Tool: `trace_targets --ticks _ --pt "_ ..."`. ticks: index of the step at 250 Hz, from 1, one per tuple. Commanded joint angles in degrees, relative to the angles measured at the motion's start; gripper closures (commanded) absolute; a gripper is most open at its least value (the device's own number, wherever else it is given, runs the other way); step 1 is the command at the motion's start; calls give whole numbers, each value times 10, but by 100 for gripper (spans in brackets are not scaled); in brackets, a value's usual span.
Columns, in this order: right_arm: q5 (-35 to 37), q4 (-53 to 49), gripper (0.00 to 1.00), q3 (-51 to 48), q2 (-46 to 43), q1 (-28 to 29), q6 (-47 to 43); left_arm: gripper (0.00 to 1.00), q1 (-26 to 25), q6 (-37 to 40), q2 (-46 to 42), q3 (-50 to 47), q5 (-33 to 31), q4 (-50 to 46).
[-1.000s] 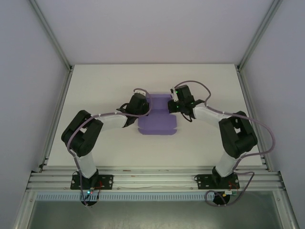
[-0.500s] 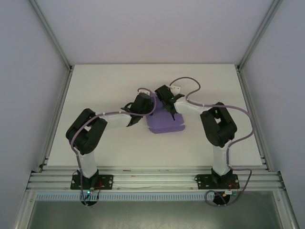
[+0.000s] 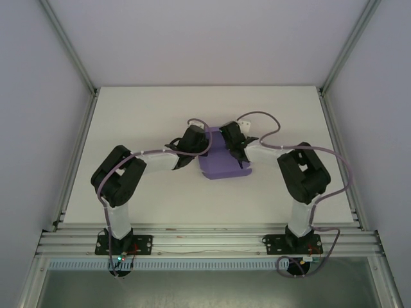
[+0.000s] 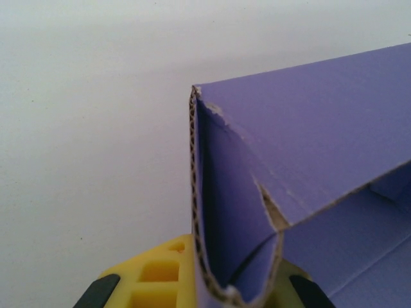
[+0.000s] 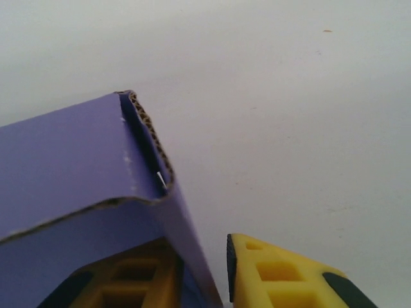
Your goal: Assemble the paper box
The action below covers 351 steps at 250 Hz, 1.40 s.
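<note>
Two claws meet at the half-folded purple paper box [image 3: 221, 163], mid-worktop [image 3: 138, 115]. Left claw [image 4: 225, 292] pinches a folded corrugated wall tight. Right claw [image 5: 199, 282] stands narrowly parted astride another wall, apparently loose, with a gap beside one finger.

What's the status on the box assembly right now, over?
Left gripper shut on a folded corner of the paper box. Right gripper open, box wall between its fingers. Box partly folded.

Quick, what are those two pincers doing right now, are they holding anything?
Left pincer: closed, gripping a folded edge of the paper box.
Right pincer: slightly open; the box wall stands between its jaws, not clamped.
</note>
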Motion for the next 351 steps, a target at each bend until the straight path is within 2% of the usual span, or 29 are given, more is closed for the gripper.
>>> trace_targets --ticks 1,65,109,165,203,239,260,294,333,351 --pt "-21 79 75 -30 -16 -35 -40 100 9 -2 0 9 -11 -20" --pt "-159 134 72 -58 -28 -66 -64 100 9 0 2 7 -12 -21" --pt "-218 153 69 -72 -40 -70 -90 100 9 0 5 13 -13 -26" --pt "-238 142 69 -70 -42 -77 -93 100 9 1 7 17 -10 -30" --pt "-221 120 77 -60 -40 -79 -94 100 9 1 4 15 -14 -29" --pt "-200 89 78 -40 -14 -78 -96 100 9 -5 5 19 -4 -30" --pt "-152 79 84 -31 3 -72 -88 100 9 -11 7 22 -6 -36" --pt "4 19 92 12 39 -49 -81 100 9 -22 11 32 -16 -54" --pt "183 -129 97 91 86 -31 -4 100 9 -35 12 39 -25 -70" --pt "213 -169 96 111 99 -30 15 100 9 -36 13 41 -26 -72"
